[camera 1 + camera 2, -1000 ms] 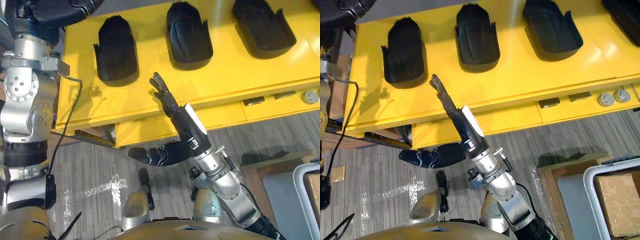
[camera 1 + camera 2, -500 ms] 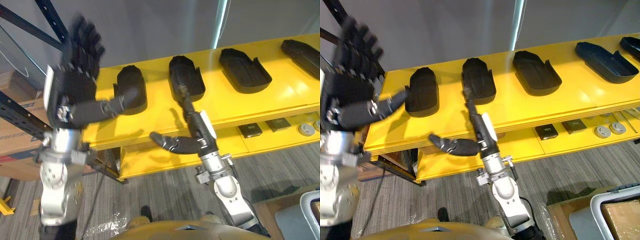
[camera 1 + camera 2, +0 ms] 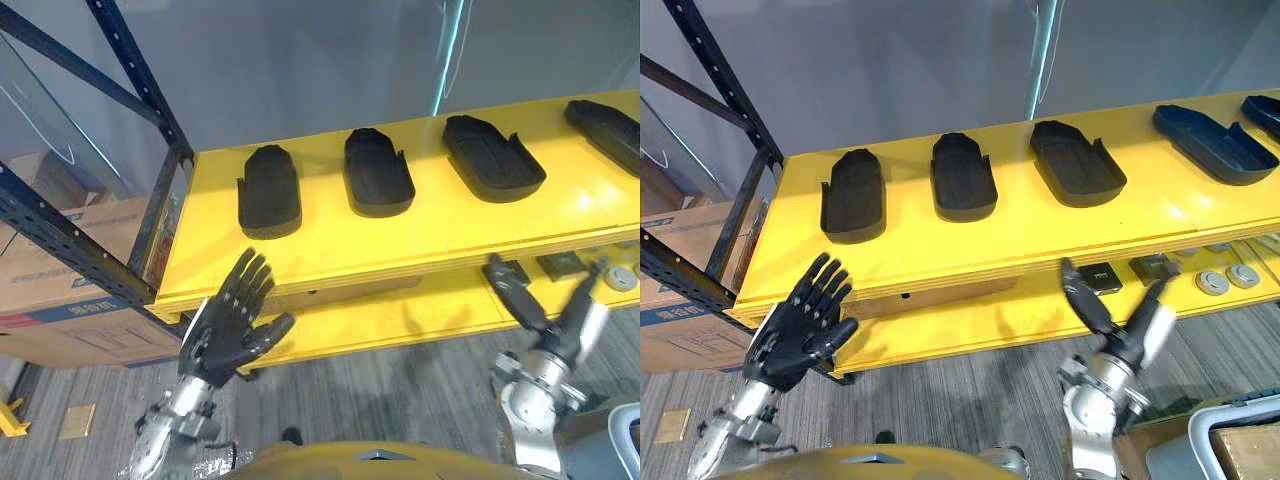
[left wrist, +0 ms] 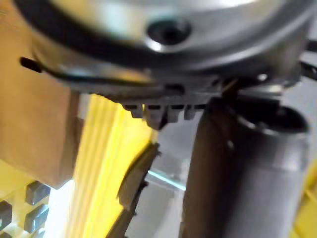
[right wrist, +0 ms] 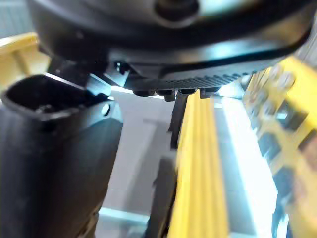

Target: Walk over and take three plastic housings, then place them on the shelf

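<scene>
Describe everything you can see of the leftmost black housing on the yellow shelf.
The leftmost housing is a matte black shell, plastic by its look, with a rounded far end and a squarer near end. It lies flat on the yellow shelf, apart from the next housing on its right. Only the shelf touches it; the open left hand hovers before the shelf's edge.

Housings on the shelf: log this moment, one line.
housings: row on yellow shelf | left hand: open, empty | right hand: open, empty

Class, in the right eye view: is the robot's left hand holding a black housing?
No, the left hand is open and empty, while the housings lie on the yellow shelf.
</scene>
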